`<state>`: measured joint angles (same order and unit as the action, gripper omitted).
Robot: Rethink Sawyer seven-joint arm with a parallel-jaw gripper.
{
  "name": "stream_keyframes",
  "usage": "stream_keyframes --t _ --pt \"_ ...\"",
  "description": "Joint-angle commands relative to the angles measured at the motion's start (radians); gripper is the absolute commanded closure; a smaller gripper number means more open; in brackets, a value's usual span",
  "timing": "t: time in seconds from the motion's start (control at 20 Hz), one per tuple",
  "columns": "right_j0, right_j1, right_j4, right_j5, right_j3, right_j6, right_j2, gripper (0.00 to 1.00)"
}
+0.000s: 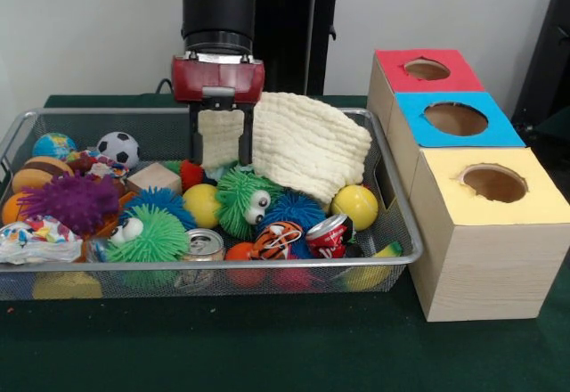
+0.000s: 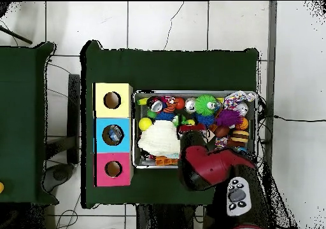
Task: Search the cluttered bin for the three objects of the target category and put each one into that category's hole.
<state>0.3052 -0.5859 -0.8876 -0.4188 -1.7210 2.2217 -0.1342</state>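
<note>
bin point(image 1: 392, 198) wire mesh on green surface point(image 1: 267, 347), crammed with spiky balls, yellow balls, cans, wooden block, soccer ball point(image 1: 118, 148) | tool point(image 1: 221, 147) down in bin, open; cream cloth point(image 1: 307, 142) draped just beside it | boxes: red point(image 1: 419, 76), blue point(image 1: 454, 118), yellow point(image 1: 490, 223), each with top hole; something inside blue hole seen overhead

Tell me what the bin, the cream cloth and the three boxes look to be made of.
Bin: silver wire mesh, likely metal, since its contents show through the walls. Cream cloth: soft waffle-textured fabric, draped in folds. Three boxes: pale wood or wood-look board, judging by the grain lines on the sides, with matte red, blue and yellow tops that look painted or papered.
</note>
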Motion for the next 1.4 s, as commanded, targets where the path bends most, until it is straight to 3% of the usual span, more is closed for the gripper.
stream_keyframes --t 0.05,0.1,0.2,0.35,0.5,0.85,1.2,1.4 --pt "0.178 -0.021 -0.224 0.212 0.084 0.130 0.298 0.00" --pt "0.253 -0.052 -0.262 0.279 0.049 0.139 0.398 0.00" --pt "0.415 -0.086 -0.230 0.416 -0.019 0.055 0.592 0.00" --pt "0.535 -0.092 -0.149 0.493 -0.044 -0.061 0.695 0.00" --pt "0.586 -0.070 -0.128 0.519 -0.029 -0.132 0.747 0.00" --pt "0.560 -0.037 -0.170 0.478 0.000 -0.086 0.705 0.00" --pt "0.313 0.010 -0.193 0.346 0.087 0.013 0.422 0.00" --pt "0.240 0.040 -0.148 0.295 0.121 0.032 0.336 0.00"
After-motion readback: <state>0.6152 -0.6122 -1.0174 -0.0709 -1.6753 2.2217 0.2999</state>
